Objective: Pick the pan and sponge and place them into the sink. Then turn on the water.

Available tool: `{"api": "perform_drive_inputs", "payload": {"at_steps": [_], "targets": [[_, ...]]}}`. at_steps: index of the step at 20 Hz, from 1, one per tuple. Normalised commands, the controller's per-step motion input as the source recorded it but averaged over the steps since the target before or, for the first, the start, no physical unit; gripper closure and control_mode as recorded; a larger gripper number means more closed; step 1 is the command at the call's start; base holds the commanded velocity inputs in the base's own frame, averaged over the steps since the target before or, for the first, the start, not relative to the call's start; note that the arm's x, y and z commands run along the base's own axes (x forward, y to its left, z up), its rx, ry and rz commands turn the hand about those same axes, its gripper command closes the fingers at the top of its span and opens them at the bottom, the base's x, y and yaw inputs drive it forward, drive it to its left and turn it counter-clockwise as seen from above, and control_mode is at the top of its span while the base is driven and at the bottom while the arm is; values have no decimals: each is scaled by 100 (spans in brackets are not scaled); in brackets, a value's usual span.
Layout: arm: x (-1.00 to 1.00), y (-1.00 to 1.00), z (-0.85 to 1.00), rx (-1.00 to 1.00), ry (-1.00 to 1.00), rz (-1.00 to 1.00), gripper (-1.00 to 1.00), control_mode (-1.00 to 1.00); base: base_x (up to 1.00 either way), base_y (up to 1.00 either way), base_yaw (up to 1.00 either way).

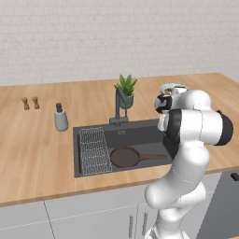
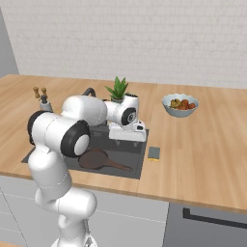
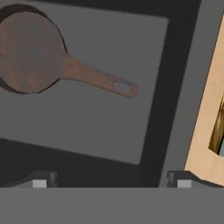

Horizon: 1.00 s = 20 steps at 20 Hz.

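The dark brown pan [image 1: 125, 157] lies flat inside the sink [image 1: 140, 134], its long handle pointing right; the pan [image 3: 30, 52] and its handle also show from above on the grey basin floor. The small sponge [image 2: 154, 153] lies on the wooden counter just right of the sink's rim, and a sliver of the sponge [image 3: 217, 127] shows at the hand view's right edge. My gripper [image 2: 128, 140] hovers over the right part of the basin, open, fingertips [image 3: 40, 181] wide apart with nothing between them. No stream falls from the dark faucet [image 1: 119, 105].
A ribbed wire rack [image 1: 94, 150] covers the sink's left part. Behind the faucet stands a potted plant [image 1: 126, 91]. A soap dispenser [image 1: 60, 117] and two small shakers [image 1: 30, 103] sit to the left. A pale bowl of food [image 2: 180, 104] stands on the counter at the right.
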Motion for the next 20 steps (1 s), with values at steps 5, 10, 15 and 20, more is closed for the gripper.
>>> {"api": "perform_drive_inputs", "payload": {"at_steps": [5,10,15,20], "targets": [[0,-1,0,0,0,0,-100,-100,0,0,0],[0,-28,0,-3,-6,0,-100,-100,0,0,0],[0,-48,0,-1,-1,-1,-100,-100,0,0,0],[0,-57,-2,-4,-2,-2,-100,-100,0,0,0]]}}
